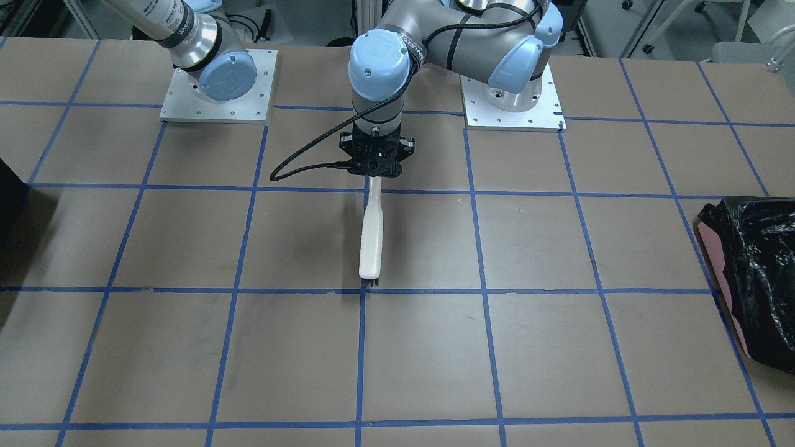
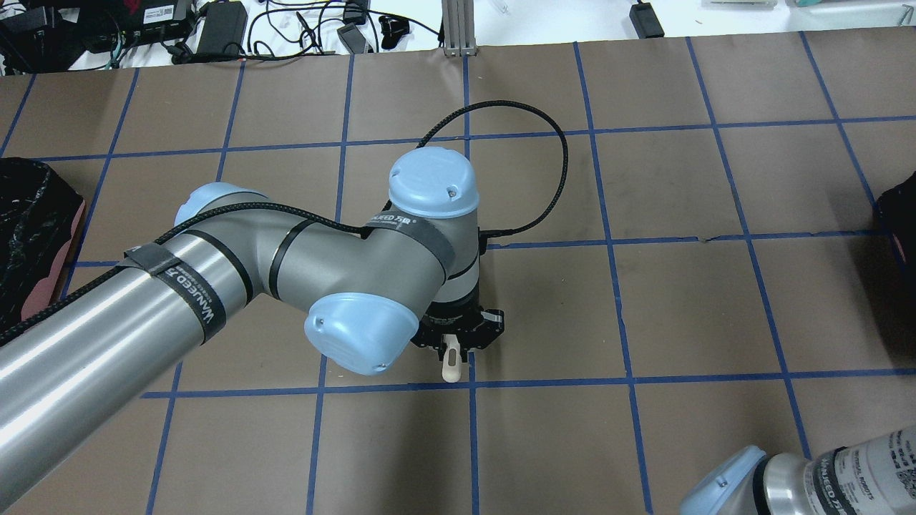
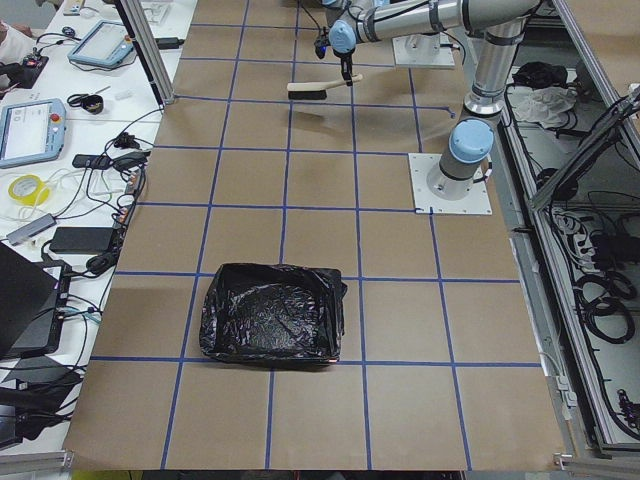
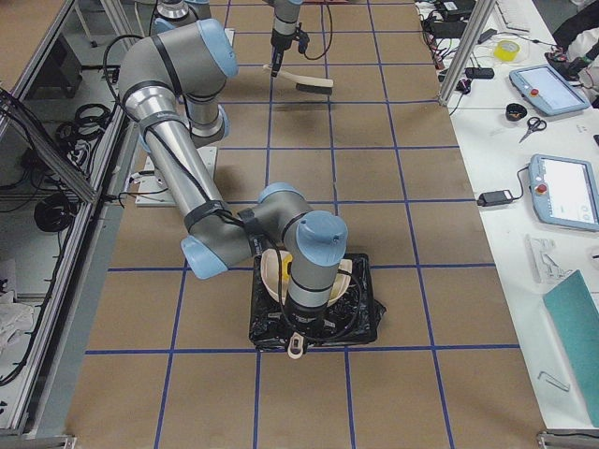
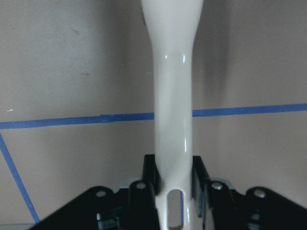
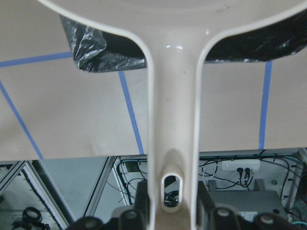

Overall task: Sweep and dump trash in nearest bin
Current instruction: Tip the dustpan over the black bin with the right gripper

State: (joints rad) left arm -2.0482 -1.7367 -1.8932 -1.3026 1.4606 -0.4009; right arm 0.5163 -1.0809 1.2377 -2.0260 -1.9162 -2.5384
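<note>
yellow trash piece (image 4: pixel 285 259) seen in cream dustpan (image 4: pixel 270 273) held over dark bag-lined bin (image 4: pixel 367 313) at counter (image 1: pixel 559 248) end, caught only by right side view, dustpan handle pinched by right pincer (image 6: pixel 171 191), brush (image 1: pixel 371 239) pinched mid-counter by left pincer (image 5: pixel 173 175), pink bin (image 3: pixel 215 335) well apart

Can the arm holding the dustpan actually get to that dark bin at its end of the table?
Likely yes: the right gripper holds the dustpan directly above the dark bin, and nothing visible lies between them.
</note>
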